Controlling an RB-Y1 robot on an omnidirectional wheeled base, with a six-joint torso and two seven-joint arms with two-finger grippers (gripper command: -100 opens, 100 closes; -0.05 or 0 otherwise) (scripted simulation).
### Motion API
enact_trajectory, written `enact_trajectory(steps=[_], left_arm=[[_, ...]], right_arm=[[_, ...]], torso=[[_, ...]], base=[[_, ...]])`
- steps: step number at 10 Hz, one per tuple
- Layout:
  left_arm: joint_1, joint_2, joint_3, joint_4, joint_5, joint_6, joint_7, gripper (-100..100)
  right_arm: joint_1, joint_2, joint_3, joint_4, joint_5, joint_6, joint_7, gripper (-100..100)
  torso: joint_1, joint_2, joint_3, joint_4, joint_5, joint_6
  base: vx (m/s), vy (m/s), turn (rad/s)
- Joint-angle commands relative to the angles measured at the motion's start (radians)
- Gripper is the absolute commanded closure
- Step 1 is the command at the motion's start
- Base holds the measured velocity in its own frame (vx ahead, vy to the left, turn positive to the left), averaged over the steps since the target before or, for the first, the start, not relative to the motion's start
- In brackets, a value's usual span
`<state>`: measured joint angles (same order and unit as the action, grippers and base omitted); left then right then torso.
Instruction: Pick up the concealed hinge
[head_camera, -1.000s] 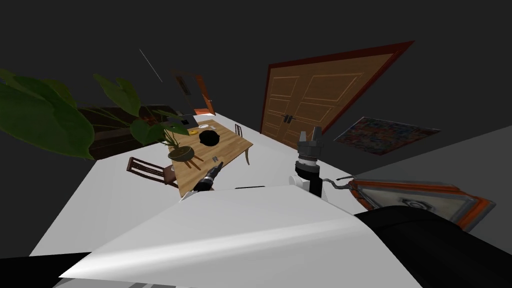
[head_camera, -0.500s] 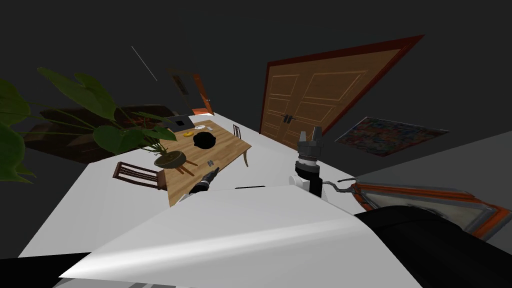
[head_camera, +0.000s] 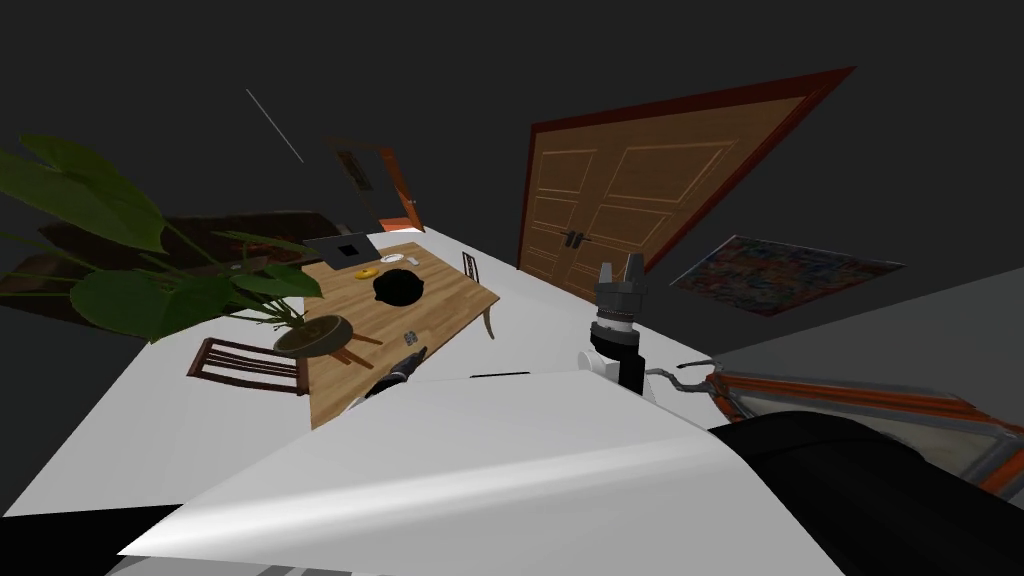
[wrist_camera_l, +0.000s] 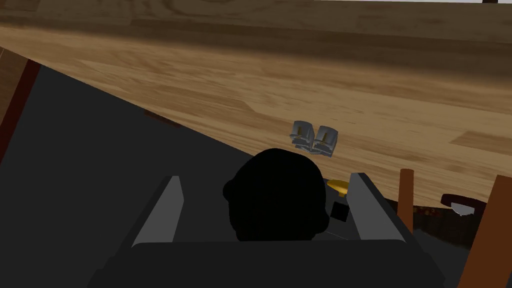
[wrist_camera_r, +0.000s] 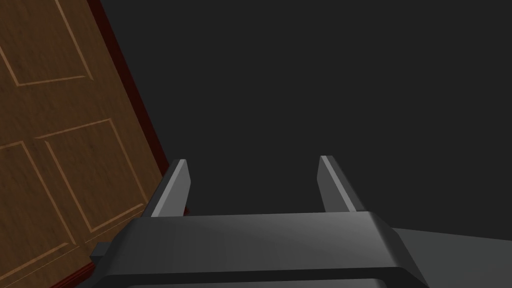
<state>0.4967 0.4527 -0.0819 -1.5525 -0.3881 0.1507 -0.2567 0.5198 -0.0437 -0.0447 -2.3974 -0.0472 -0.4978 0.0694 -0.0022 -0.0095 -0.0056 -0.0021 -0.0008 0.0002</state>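
Near front edge of wooden surface (head_camera: 450, 297) lies small grey concealed hinge (wrist_camera_l: 313, 138), between black pot (head_camera: 398, 287) and left gripper (head_camera: 415, 355). Gripper just short of it, fingers wide, nothing held. Whole view swung since second ago — own turn, hinge unmoved; grasp not begun. Right gripper (head_camera: 620, 268) raised, wide, idle.

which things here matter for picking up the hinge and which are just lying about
For the job: grey hinge, left claw (open), wooden table it lies on.
Lying about: black pot, yellow item, laptop, potted plant, chair, double door.
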Motion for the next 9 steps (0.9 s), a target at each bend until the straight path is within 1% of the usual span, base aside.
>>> enact_trajectory(steps=[1,2,3,4,5,6,9], left_arm=[[-0.01,0.026,0.003,0.038,0.015,0.035,0.003,-100],[-0.012,0.043,0.008,0.064,0.025,0.06,0.004,-100],[-0.012,0.043,0.008,0.064,0.025,0.06,0.004,-100],[-0.014,0.06,0.012,0.089,0.036,0.083,0.006,-100],[-0.014,0.06,0.012,0.089,0.036,0.083,0.006,-100],[-0.017,0.076,0.017,0.111,0.048,0.104,0.008,-100],[-0.022,0.116,0.029,0.163,0.08,0.156,0.018,-100]], right_arm=[[0.0,0.0,0.0,0.0,0.0,0.0,0.0,0],[0.0,0.0,0.0,0.0,0.0,0.0,0.0,0],[0.0,0.0,0.0,0.0,0.0,0.0,0.0,0],[0.0,0.0,0.0,0.0,0.0,0.0,0.0,0],[0.0,0.0,0.0,0.0,0.0,0.0,0.0,0],[0.0,0.0,0.0,0.0,0.0,0.0,0.0,0],[0.0,0.0,0.0,0.0,0.0,0.0,0.0,0]], torso=[[0.0,0.0,0.0,0.0,0.0,0.0],[0.0,0.001,0.001,0.0,0.0,0.0],[0.0,-0.001,0.0,0.0,0.0,0.0],[0.0,0.001,0.0,0.0,0.0,0.0],[0.001,0.001,0.001,0.0,0.0,0.0],[0.001,0.003,0.002,0.001,0.0,0.0],[0.002,-0.001,0.0,0.0,0.0,0.0]], base=[[0.109,-0.035,-0.026],[0.151,-0.035,-0.057],[0.117,-0.031,-0.023],[0.121,-0.027,-0.034],[0.085,-0.018,-0.016],[0.089,-0.012,-0.038],[0.158,-0.012,-0.057]])
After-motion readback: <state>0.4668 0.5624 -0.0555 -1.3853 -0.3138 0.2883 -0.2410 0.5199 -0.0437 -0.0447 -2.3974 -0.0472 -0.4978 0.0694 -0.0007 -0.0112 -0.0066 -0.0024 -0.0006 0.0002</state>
